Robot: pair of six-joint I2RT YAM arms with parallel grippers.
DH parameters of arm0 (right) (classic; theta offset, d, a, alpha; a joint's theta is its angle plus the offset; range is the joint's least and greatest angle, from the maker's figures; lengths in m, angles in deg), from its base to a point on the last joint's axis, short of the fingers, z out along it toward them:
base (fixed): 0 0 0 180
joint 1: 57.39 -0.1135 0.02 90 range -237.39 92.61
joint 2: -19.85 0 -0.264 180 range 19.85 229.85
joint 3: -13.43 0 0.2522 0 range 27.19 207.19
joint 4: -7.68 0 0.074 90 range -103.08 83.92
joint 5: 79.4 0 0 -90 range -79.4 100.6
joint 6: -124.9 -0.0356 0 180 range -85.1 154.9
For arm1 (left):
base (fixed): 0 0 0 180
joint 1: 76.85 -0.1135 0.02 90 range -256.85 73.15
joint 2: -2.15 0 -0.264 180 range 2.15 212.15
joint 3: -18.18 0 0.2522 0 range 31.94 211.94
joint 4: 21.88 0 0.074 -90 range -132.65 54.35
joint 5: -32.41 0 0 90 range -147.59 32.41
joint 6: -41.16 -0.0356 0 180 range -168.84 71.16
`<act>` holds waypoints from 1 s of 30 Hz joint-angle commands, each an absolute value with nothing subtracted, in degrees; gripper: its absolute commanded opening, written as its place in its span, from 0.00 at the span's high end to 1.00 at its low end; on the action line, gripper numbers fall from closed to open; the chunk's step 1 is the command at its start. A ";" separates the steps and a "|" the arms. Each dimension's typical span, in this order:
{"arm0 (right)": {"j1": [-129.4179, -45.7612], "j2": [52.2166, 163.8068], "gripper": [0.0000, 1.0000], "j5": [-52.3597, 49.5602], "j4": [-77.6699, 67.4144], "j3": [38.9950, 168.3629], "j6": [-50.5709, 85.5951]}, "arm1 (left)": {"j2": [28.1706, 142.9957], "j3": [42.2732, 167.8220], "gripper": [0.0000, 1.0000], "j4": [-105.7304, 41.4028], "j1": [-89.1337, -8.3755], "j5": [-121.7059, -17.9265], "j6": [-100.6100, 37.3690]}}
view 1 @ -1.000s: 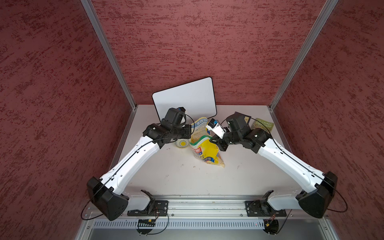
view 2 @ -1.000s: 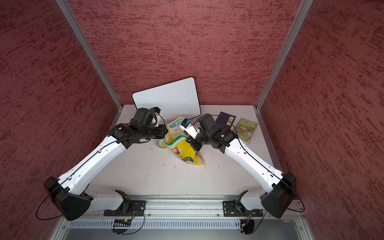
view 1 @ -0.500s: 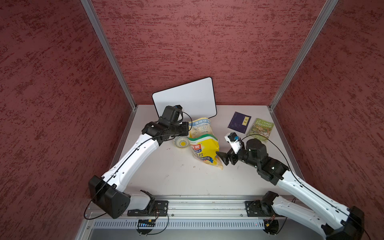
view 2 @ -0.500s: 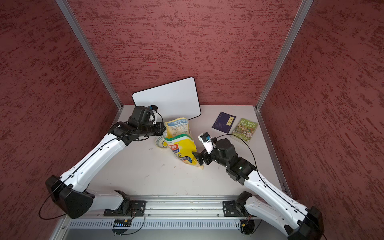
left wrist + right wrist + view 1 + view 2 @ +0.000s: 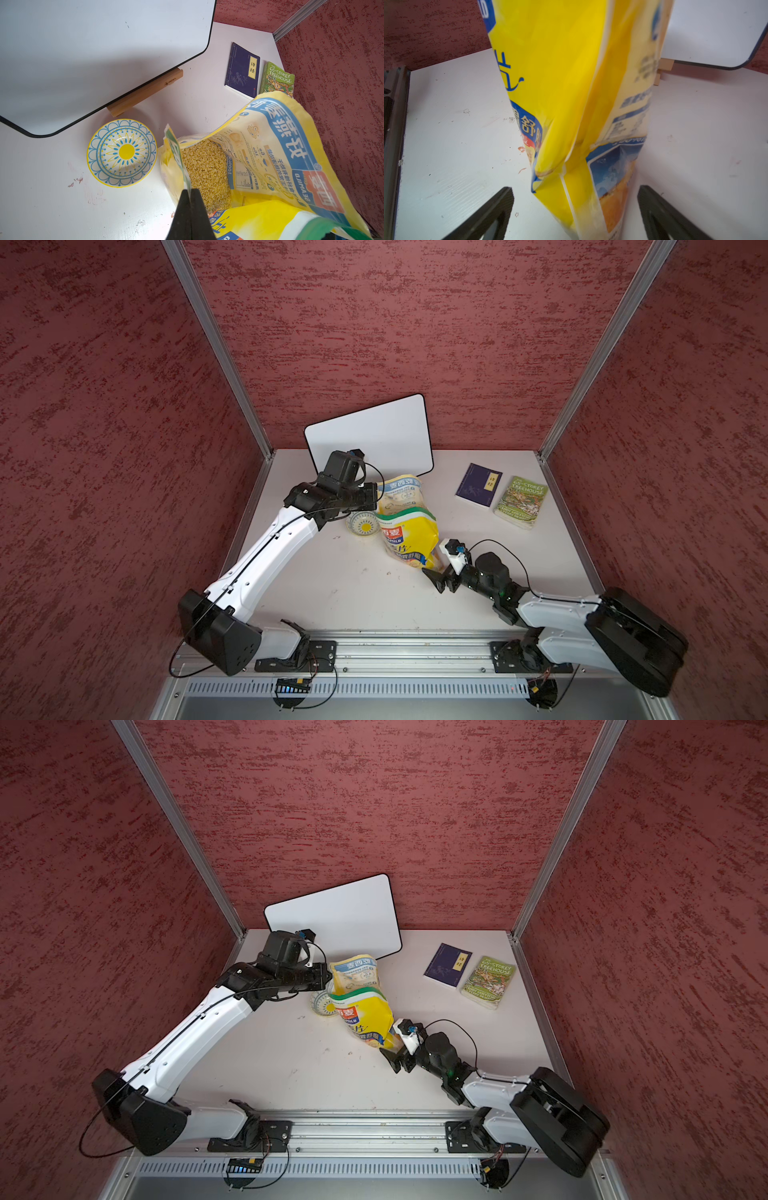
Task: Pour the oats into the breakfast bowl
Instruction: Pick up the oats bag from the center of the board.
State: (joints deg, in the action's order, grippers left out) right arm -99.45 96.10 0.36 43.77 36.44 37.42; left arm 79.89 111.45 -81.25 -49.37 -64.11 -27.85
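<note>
Your right gripper (image 5: 437, 580) has let go and backed off.
A second ago it was closed up at the mouth of the bag (image 5: 409, 537); now it sits low by the bag's bottom corner, jaws spread wide either side, clear of the plastic.

In both top views we look down steeply from high above the near edge of the table (image 5: 353, 593), facing the far wall (image 5: 415, 323). Both take in the whole booth, one set slightly to the side of its twin.

The left wrist camera hangs close over the open bag (image 5: 280, 145), facing down and towards the far right corner. It takes in the bowl (image 5: 121, 152), whiteboard (image 5: 93, 52), blue book (image 5: 243, 70) and green book (image 5: 277, 80), all shared with the top views.

The right wrist camera sits low, very near the bag's base, facing left and far; it shares bag and whiteboard with the others.
</note>
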 commanded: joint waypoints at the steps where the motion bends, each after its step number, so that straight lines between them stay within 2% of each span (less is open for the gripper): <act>1: -100.75 103.37 0.01 -2.12 67.58 36.35 37.01 | 79.95 112.96 1.00 -78.15 -49.79 -63.48 -28.11; 3: -101.02 109.73 0.01 -1.88 73.82 37.14 37.22 | 79.87 112.99 1.00 -78.51 -49.86 -63.34 -28.17; 6: -101.38 113.87 0.01 0.12 74.19 39.88 38.01 | 79.70 113.02 1.00 -79.00 -49.78 -63.17 -28.18; 23: -101.26 125.83 0.01 6.13 72.86 46.68 39.13 | 80.18 112.72 1.00 -79.18 -49.78 -62.99 -28.34; 26: -101.33 129.24 0.08 5.19 74.13 46.39 39.23 | 80.20 112.38 1.00 -78.84 -49.82 -62.71 -28.23; 30: -101.31 131.80 0.26 3.43 73.63 46.44 38.33 | 79.79 111.67 1.00 -78.37 -49.78 -62.34 -28.03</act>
State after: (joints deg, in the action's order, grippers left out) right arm -100.72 129.21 4.36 77.01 46.50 38.75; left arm 79.89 111.45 -81.27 -49.43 -63.22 -27.83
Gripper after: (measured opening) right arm 0.771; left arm 0.059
